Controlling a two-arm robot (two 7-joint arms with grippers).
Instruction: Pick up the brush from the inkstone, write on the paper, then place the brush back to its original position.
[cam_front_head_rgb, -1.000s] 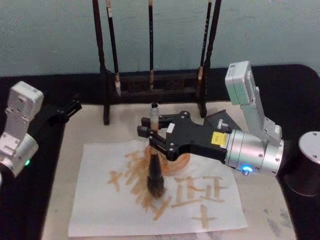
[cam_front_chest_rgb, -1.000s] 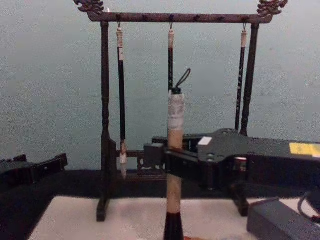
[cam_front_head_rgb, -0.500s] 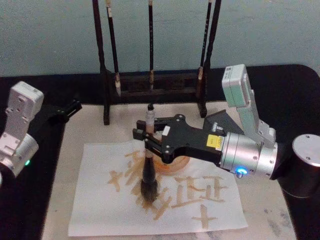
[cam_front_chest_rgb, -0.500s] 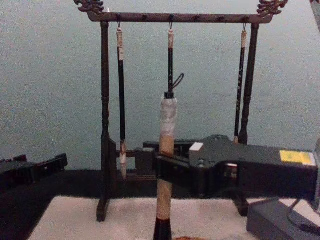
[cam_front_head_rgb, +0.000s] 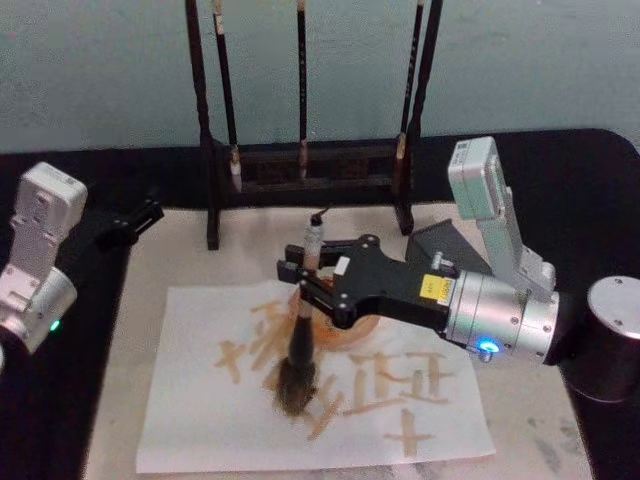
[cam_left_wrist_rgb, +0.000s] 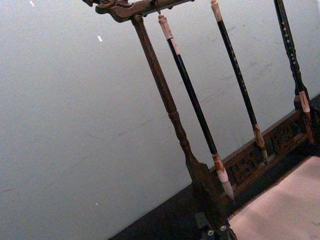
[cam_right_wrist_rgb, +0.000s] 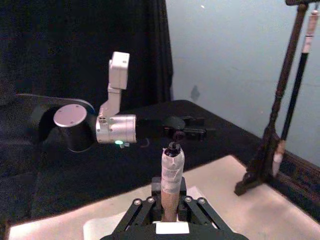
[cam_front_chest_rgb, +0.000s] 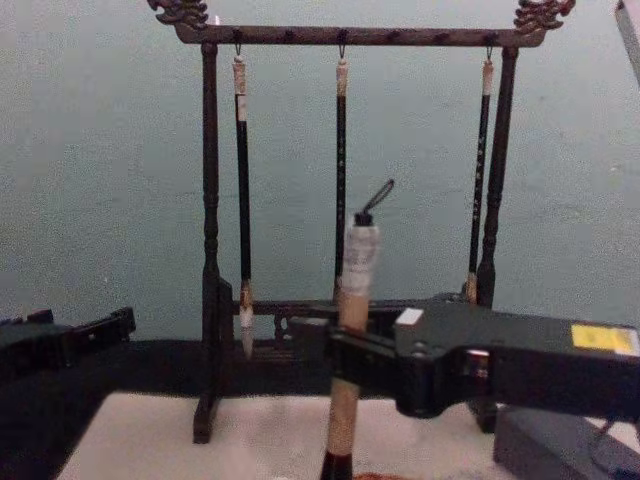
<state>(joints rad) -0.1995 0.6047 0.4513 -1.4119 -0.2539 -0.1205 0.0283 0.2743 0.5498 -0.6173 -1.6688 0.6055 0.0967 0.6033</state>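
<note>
Right hand (cam_front_head_rgb: 297, 277) is clamped on the brush (cam_front_head_rgb: 301, 335), and since a moment ago we've sunk lower, bristles squashed onto the paper (cam_front_head_rgb: 200, 420), so we reckon we're mid-stroke. The inkstone (cam_front_head_rgb: 440, 243) waits just behind. Left hand (cam_front_head_rgb: 128, 224) sits parked off left. Beige mat (cam_front_head_rgb: 170, 262) on a black counter (cam_front_head_rgb: 580, 180), wooden rack (cam_front_head_rgb: 300, 160), teal wall (cam_front_head_rgb: 100, 70).

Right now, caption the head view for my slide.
Right gripper holds the brush, bristles on the paper amid ochre strokes; left gripper parked at left.
</note>
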